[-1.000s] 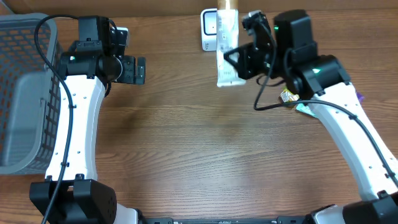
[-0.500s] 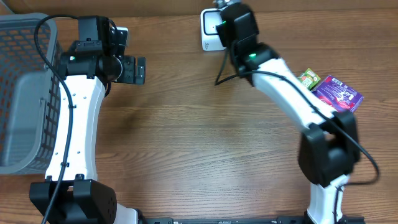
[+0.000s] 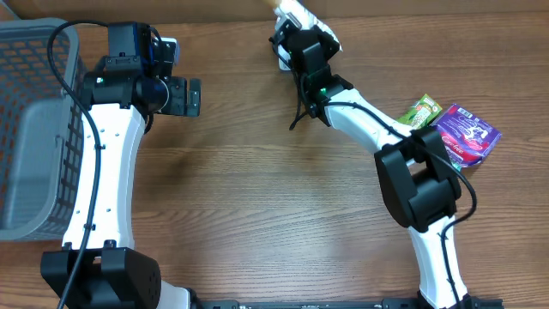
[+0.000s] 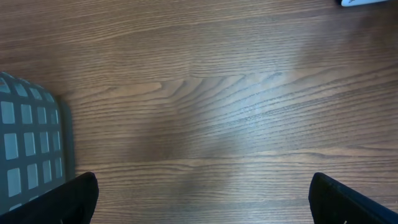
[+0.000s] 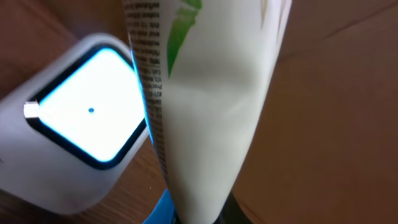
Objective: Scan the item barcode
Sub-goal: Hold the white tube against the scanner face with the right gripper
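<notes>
**Presenting for the scan**

Since a second ago my right arm has shifted at the far edge of the table (image 3: 257,215), carrying the pack (image 3: 292,10) with it. My left arm has not moved.

From overhead, my right gripper (image 3: 300,33) sits at the top centre, clamped on the pack, which pokes out past it at the frame's edge. The scanner (image 3: 280,53) is mostly hidden beneath my wrist. I hold the pack there so its printed side faces the reader. A green packet (image 3: 420,110) and a purple packet (image 3: 467,133) lie touching on the right. They are probably waiting their turn. My left gripper (image 3: 192,96) hangs with its jaws spread wide and nothing in them, beside the basket (image 3: 26,129), kept clear of the work.

My left wrist view shows bare wood, a basket corner at the left and my two fingertips far apart at the bottom corners.

My right wrist view shows the white pack, with a green leaf and a column of small print, standing just beside the scanner's lit window. My fingers are all but hidden behind it. I can't make out a barcode, so I judge the scan under way but unconfirmed.
</notes>
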